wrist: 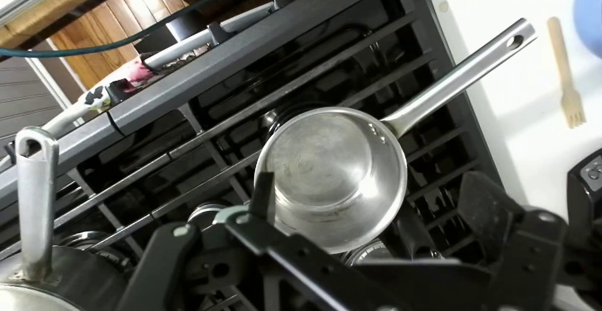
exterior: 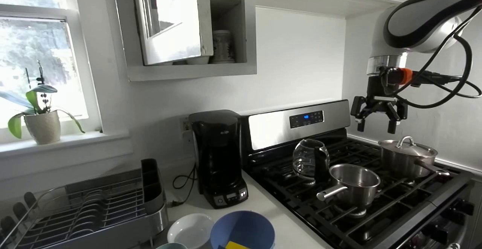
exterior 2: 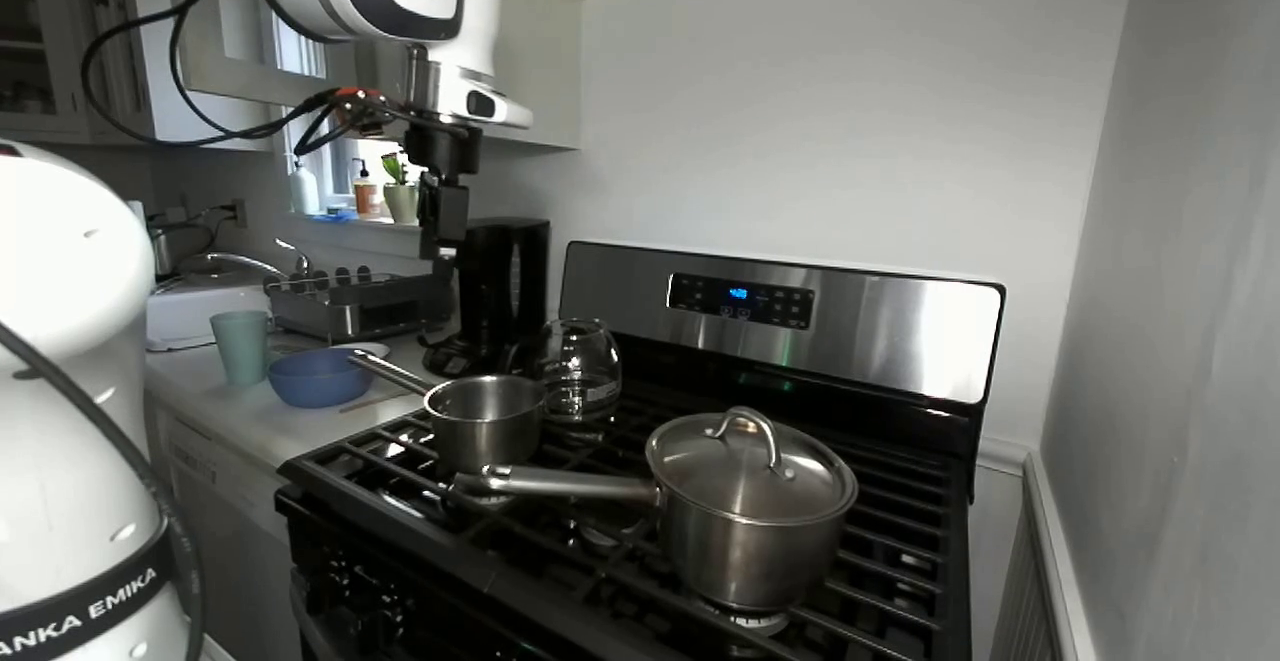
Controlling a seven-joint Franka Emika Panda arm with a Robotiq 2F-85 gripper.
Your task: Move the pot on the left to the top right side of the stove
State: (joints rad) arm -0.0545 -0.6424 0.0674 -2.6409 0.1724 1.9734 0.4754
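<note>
Nearest me in the wrist view, the gripper (wrist: 368, 179) hangs spread and holding nothing above the saucepan (wrist: 324, 170), which sits on the stove (wrist: 254, 43) with its handle (wrist: 461, 79) toward two o'clock. I'd best descend straight, one finger (wrist: 261, 195) inside the rim (wrist: 404, 174), and squeeze firmly before lifting. Beyond, at eight o'clock, the lidded pot (wrist: 75, 273) calls for a high, level carry.

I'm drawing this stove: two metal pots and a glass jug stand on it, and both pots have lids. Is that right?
Not both: the small pot is uncovered, as the wrist view shows. Only the other pot has a lid. The rest is right.
</note>
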